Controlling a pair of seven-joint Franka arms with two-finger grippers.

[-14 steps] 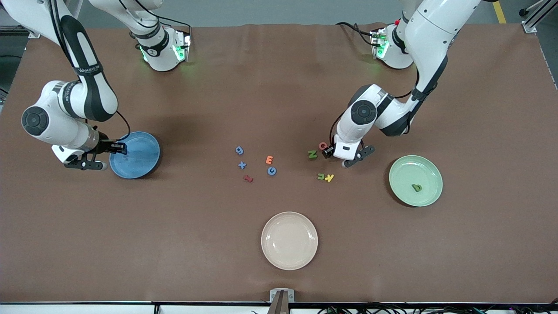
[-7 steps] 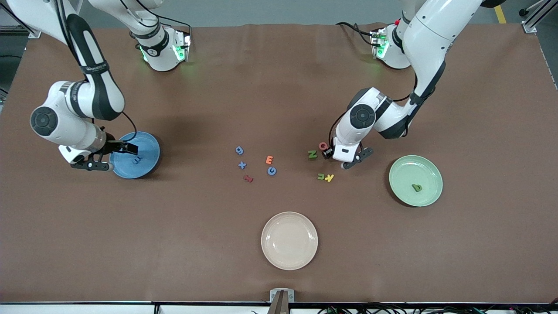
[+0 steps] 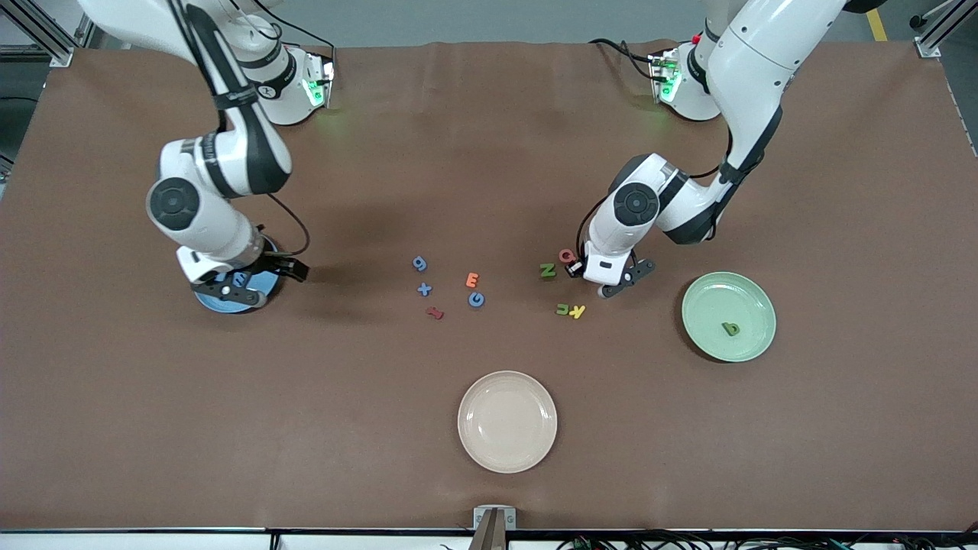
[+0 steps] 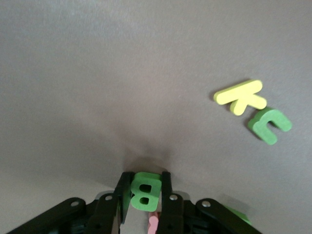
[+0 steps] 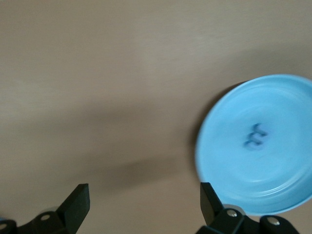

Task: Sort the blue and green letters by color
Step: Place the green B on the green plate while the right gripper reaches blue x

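Flat foam letters scattered mid-surface [image 3: 489, 191] on matte brown: blue g [image 3: 419, 263], x [image 3: 425, 289] and G [image 3: 476, 299] around an orange E [image 3: 472, 279] and a dark red piece [image 3: 435, 312], green N [image 3: 548, 270] beside a pink-red Q [image 3: 566, 255], green u [image 3: 563, 309] touching a yellow K [image 3: 578, 311]. Left gripper [image 4: 144, 204] down by the N, fingers [image 4: 165, 192] clamped on a green B [image 4: 145, 191]; right gripper [image 5: 144, 202] over the round blue plate [image 5: 292, 122], fingers [image 5: 78, 202] spread wide and empty. Blue m [image 5: 255, 136] in the blue plate, green b [image 3: 731, 329] in the green plate [image 3: 752, 294], cream plate [image 3: 507, 422] nearest the camera.
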